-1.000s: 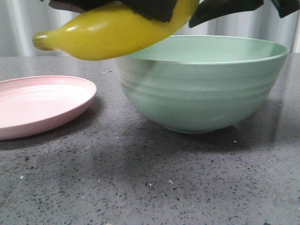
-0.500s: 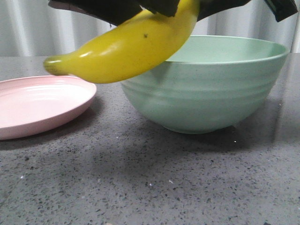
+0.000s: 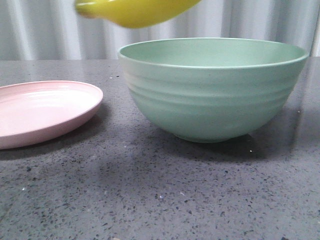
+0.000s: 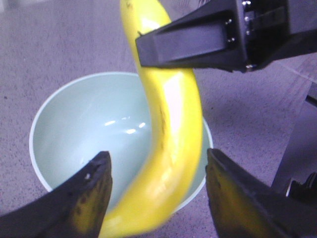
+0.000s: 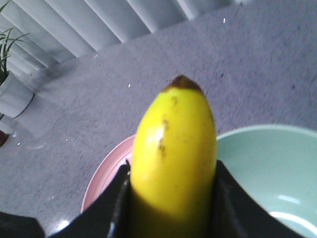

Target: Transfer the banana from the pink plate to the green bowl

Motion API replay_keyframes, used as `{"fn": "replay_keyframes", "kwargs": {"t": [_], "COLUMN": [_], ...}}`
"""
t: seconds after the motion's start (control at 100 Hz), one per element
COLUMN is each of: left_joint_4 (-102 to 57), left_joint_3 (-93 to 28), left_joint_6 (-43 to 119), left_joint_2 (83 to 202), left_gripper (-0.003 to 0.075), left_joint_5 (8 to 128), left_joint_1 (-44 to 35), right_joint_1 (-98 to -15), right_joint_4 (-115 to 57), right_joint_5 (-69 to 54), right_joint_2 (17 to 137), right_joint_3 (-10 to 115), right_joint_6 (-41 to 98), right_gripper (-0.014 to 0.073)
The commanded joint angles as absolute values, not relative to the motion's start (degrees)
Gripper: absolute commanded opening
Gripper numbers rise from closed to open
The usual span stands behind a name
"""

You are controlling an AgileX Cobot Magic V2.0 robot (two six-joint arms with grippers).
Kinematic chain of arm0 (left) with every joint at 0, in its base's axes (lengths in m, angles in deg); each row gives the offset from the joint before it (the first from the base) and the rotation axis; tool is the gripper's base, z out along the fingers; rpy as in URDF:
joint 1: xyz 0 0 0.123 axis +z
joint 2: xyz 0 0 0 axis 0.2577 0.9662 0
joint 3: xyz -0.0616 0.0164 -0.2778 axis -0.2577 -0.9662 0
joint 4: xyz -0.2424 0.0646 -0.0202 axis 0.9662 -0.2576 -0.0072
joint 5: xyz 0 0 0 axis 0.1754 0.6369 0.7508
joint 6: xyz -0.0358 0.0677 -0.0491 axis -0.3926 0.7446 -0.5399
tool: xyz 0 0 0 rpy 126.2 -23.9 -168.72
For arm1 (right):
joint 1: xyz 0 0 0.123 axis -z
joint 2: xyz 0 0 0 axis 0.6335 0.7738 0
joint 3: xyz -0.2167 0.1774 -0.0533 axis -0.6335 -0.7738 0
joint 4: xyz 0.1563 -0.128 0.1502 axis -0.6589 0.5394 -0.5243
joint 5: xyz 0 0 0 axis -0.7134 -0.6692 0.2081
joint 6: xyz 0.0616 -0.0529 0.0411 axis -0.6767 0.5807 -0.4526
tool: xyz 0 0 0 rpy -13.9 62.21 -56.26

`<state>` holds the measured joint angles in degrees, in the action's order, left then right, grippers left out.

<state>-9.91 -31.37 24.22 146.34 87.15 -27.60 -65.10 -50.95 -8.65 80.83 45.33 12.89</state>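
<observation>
Writing: none legible. One banana at top of frame, clamped by right gripper; one green bowl; one pink plate; left gripper spread, ungrasping.

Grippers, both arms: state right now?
Left gripper: open, fingers apart on either side of the banana, not clamped on it.
Right gripper: shut on the banana, held above the green bowl.
</observation>
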Motion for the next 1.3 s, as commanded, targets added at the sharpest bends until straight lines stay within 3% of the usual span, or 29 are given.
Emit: {"fn": "replay_keyframes", "kwargs": {"t": [0.0,0.13,0.37,0.64,0.98,1.18,1.29], "left_joint_4": [-8.13,-7.75,-7.67,-7.03,-6.58,-6.58,-6.58], "left_joint_3": [-29.31,-29.31,-29.31,-29.31,-29.31,-29.31,-29.31], "left_joint_6": [24.34,24.34,24.34,24.34,24.34,24.34,24.34], "left_joint_2": [144.03,143.52,143.52,143.52,143.52,143.52,143.52], "left_gripper": [0.0388,0.0388,0.0388,0.0388,0.0388,0.0388,0.0388], "left_joint_5": [84.43,84.43,84.43,84.43,84.43,84.43,84.53], "left_joint_1": [-27.47,-27.47,-27.47,-27.47,-27.47,-27.47,-27.47], "right_joint_1": [-64.89,-64.89,-64.89,-64.89,-64.89,-64.89,-64.89], "right_joint_4": [-44.99,-34.71,-32.66,-32.66,-32.51,-32.30,-32.30], "right_joint_5": [-1.86,-1.17,-0.85,-0.71,-0.60,0.08,0.08], "right_joint_2": [78.88,79.52,84.33,87.65,87.80,87.80,87.80], "right_joint_3": [47.08,47.08,46.97,46.97,46.97,46.97,46.97], "right_joint_6": [13.91,13.91,13.91,13.91,14.14,15.87,15.87], "right_gripper": [-0.0046,-0.0046,-0.0035,0.0256,0.0293,0.0474,0.0489]}}
